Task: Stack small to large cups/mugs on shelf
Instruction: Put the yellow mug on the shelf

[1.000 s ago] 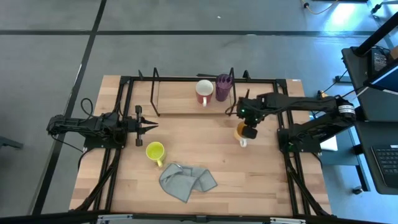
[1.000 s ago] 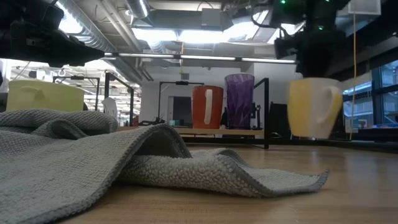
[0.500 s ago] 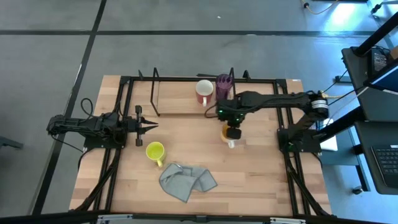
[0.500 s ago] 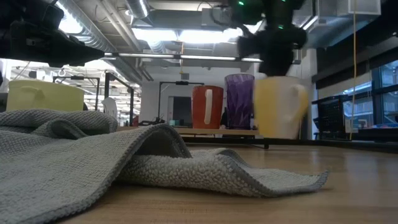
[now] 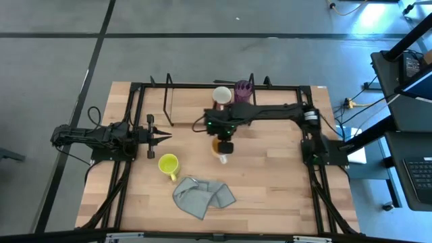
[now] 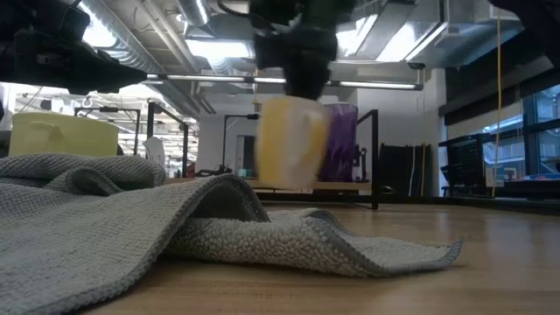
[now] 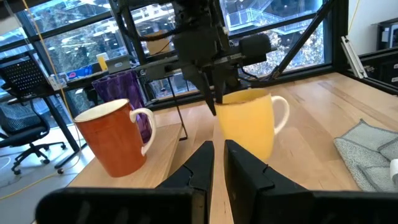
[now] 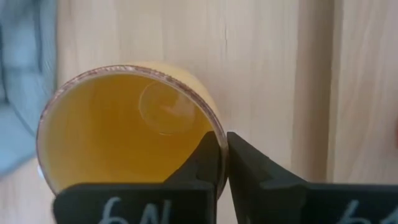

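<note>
Carrying: the right gripper (image 5: 223, 144) holds the white-handled yellow mug (image 5: 219, 147) by its rim, just left of centre in the high view, clear of the bench (image 5: 283, 196).
Right fingers: pinching the mug wall, one finger (image 8: 208, 163) inside the rim and one outside, as the right wrist view shows; a rim pinch keeps the mug upright and its base free for setting down.
Mug pose: hangs upright in the left wrist view, handle turned away from the shelf side; the low view shows it in the air in front of the rack.
Shelf: the black wire rack (image 5: 169, 101) sits at the upper middle of the high view, with free floor on its left half.
Already on shelf: red mug (image 5: 221, 95) and purple tumbler (image 5: 243, 91) stand side by side at the rack's right end, larger pieces first, so smaller ones likely go to their left.
Yellow mug: the small one (image 5: 168, 163) stands on the bench at lower left of centre, well apart from the rack, not yet shelved.
Left gripper: (image 5: 162, 137) waits at the left, its fingers (image 7: 202, 168) nearly pressed together and empty.
Grey cloth: (image 5: 202, 196) lies crumpled low in the high view, outside the carrying path.
Step judged: transport toward the slot left of the red mug.
</note>
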Controlling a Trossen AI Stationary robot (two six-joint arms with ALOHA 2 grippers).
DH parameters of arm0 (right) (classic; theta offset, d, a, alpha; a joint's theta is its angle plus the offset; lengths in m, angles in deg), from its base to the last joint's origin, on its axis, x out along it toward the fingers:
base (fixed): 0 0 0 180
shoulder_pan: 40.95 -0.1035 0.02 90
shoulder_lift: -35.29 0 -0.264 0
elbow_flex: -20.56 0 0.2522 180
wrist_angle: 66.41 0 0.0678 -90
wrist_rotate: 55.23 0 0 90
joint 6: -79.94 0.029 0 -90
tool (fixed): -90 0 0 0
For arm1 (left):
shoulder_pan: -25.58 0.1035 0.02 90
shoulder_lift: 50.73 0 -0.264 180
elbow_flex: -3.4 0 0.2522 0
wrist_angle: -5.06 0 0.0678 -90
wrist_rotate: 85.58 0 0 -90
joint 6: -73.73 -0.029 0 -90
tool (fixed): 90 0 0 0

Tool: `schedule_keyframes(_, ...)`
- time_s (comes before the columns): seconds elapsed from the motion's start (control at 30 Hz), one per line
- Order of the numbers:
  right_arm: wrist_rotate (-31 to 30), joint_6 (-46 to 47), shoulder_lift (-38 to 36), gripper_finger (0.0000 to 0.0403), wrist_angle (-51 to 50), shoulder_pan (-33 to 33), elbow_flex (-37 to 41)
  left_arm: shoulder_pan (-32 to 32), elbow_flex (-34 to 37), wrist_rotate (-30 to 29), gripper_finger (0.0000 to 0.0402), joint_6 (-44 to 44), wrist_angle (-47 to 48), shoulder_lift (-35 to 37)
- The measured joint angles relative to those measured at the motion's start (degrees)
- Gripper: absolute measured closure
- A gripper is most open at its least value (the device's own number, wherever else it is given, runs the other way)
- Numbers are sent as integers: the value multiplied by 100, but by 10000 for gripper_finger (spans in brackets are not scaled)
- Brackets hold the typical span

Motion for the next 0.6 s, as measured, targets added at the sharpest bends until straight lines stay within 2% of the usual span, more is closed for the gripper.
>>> schedule_keyframes(0.27, 0, -239, 747, 385, -380, 2, -1367, 0, 0, 0, 369, 0, -1, 0)
schedule_keyframes(0.6, -2, -339, 1011, 382, -516, 4, -1414, 0, -1, 1, 369, 0, -1, 0)
